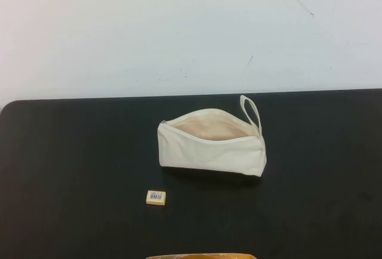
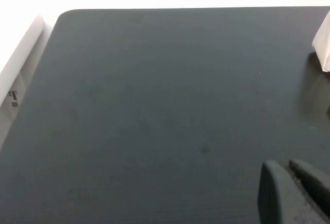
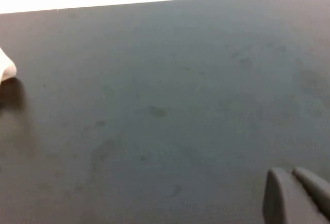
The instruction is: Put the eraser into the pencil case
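The eraser (image 1: 156,197) is a tiny tan block with a barcode label, lying on the black table (image 1: 71,169) in front of the pencil case's left end. The pencil case (image 1: 212,145) is a cream pouch lying mid-table, unzipped, its beige lining showing and its loop strap (image 1: 251,112) at the right end. An edge of it shows in the left wrist view (image 2: 324,46) and a corner in the right wrist view (image 3: 6,69). My left gripper (image 2: 284,166) and right gripper (image 3: 290,172) are shut and empty, low over bare table. Neither appears in the high view.
A white wall (image 1: 191,32) stands behind the table's far edge. An orange-tan object (image 1: 203,256) peeks in at the near edge. The table's left far corner (image 2: 64,15) shows in the left wrist view.
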Robot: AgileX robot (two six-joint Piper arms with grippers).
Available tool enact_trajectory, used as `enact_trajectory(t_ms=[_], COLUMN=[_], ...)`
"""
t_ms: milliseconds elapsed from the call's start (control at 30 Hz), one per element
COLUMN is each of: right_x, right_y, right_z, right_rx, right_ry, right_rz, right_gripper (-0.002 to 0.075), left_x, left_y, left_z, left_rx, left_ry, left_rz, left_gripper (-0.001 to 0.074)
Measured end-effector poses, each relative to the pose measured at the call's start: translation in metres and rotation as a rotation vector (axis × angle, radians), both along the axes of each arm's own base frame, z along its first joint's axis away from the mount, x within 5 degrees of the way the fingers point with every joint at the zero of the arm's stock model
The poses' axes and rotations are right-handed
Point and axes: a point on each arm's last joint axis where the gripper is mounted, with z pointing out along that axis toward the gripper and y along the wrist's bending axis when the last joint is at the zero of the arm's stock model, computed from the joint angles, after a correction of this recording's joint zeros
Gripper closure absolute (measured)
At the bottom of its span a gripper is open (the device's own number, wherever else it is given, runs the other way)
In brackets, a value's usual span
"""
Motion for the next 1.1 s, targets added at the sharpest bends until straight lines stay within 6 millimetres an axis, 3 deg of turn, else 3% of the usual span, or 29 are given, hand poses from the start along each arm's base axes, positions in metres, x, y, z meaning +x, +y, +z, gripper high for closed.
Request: enact_trajectory(t_ms=[767,1100], right_x=[0.000,0.000], right_y=[0.000,0.000], right_z=[0.000,0.000], right_rx=[0.000,0.000], right_ry=[0.000,0.000], right_rz=[0.000,0.000], right_gripper=[0.0727,0.0727], left_x=[0.000,0.003], left_y=[0.000,0.002], left_z=[0.001,0.012], left_rx=[0.000,-0.006], left_ry=[-0.012,-0.149], left_rz=[0.001,0.018], left_gripper=[0.0736,0.0736])
